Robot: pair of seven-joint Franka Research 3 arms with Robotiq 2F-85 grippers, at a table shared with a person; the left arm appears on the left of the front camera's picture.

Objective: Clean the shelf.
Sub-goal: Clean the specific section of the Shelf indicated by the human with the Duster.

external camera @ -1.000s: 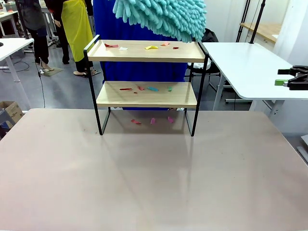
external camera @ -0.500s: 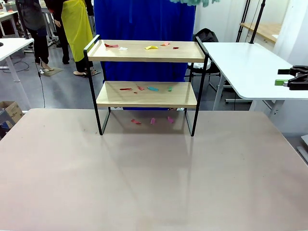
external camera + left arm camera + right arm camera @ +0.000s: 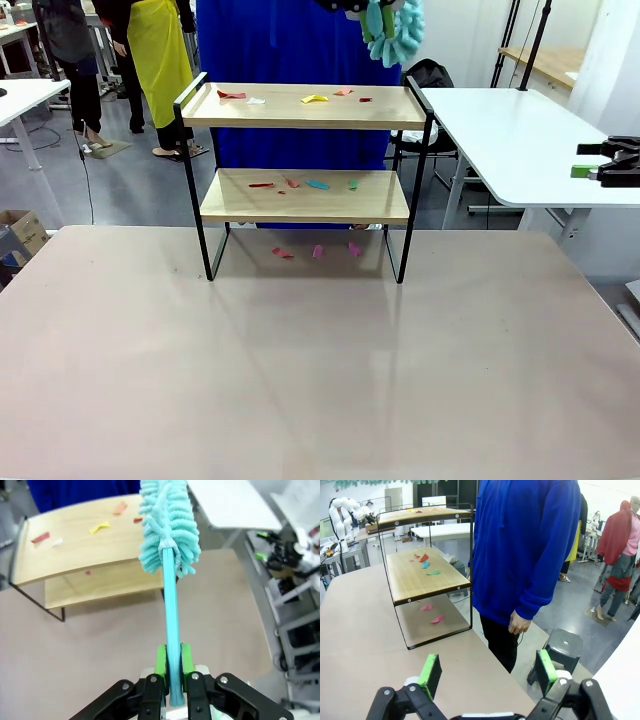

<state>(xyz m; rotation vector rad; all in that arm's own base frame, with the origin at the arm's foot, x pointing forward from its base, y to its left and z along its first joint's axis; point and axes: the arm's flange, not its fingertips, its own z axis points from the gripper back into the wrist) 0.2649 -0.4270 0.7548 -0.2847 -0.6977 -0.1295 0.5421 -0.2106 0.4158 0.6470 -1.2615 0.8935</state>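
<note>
Your left hand point(image 3: 170, 661) pinches the duster point(image 3: 167, 530) by its handle above the shelf point(image 3: 300, 118), which stands at the far middle of the table point(image 3: 300, 380). Your right hand point(image 3: 485, 672) is spread. Paper scraps point(image 3: 316, 99) litter both boards, so the sweeping looks not yet begun.

— How is the room?
— It has a grey floor point(image 3: 130, 170) and a white wall point(image 3: 460, 30) at the back. One white table point(image 3: 510, 130) stands at the right, a second white table point(image 3: 25, 95) at the left edge, and a cardboard box point(image 3: 20, 232) lies on the floor below it.
— Is there a seat?
— Yes, a black stool point(image 3: 565, 647), near the far edge of the beige table point(image 3: 320, 380).
</note>
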